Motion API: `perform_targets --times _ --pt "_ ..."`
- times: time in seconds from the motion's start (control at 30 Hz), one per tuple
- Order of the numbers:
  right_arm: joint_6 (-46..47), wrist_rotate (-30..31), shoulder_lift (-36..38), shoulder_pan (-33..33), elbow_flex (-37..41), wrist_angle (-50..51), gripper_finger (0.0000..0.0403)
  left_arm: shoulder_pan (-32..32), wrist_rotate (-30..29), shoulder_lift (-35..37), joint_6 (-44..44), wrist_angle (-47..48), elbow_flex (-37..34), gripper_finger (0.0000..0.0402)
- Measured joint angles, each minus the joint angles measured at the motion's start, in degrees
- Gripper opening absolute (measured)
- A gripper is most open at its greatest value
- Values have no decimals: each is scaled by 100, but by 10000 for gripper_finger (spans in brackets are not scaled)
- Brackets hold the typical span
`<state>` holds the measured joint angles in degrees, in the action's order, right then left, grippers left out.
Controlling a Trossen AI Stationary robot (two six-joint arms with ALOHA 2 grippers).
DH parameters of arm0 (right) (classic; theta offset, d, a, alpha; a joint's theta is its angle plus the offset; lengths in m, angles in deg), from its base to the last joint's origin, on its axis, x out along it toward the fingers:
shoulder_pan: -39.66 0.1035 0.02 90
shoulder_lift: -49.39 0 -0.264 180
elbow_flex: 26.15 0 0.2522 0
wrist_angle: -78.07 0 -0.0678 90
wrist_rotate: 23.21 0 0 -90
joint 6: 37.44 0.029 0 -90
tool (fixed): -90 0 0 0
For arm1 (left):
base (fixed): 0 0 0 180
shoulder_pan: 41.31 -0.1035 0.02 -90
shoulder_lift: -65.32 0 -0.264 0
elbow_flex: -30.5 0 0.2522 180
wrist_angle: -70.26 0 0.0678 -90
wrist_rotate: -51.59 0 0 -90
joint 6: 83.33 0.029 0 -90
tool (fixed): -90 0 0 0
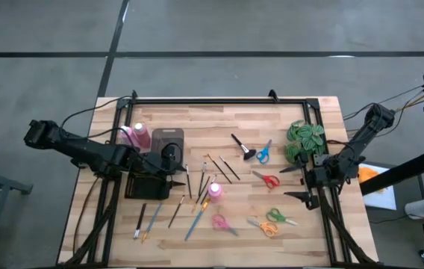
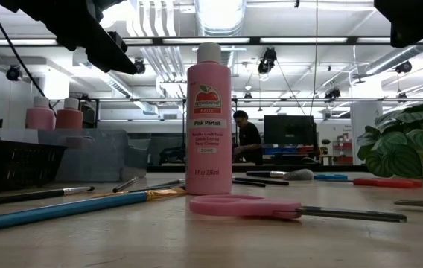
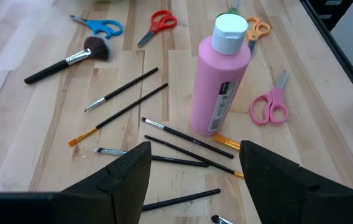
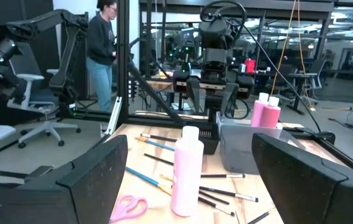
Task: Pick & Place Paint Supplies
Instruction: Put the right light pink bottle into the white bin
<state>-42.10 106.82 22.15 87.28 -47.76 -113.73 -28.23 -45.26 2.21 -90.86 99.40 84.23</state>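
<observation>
Left gripper [image 1: 176, 181] is hovering with fingers spread and empty, just short of a pink bottle [image 1: 215, 190] standing upright mid-table among scattered brushes [image 1: 197, 196]. Two more bottles [image 1: 138, 135] are sitting, it seems, next to a grey bin [image 1: 167, 140] beside a black basket [image 1: 148, 185]. Right gripper [image 1: 292, 182] is waiting wide open near the plant [image 1: 306, 140].

Readable print: one bottle label only.
The upright pink plastic bottle with white cap [image 2: 208, 119] carries a label with a red apple emblem and "Pink Parfait"; its smaller lines are illegible.
</observation>
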Motion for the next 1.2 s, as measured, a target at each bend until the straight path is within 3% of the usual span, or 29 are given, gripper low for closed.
perform_targets --times 1.03,1.1,1.2 --pt "1 4 -7 -1 -27 4 341 0 -2 0 -9 -13 0 245" --pt "9 4 -7 0 -27 7 341 0 2 0 -377 -143 -2 245" --pt "7 4 -7 0 -27 4 341 0 0 2 -1663 -305 0 245"
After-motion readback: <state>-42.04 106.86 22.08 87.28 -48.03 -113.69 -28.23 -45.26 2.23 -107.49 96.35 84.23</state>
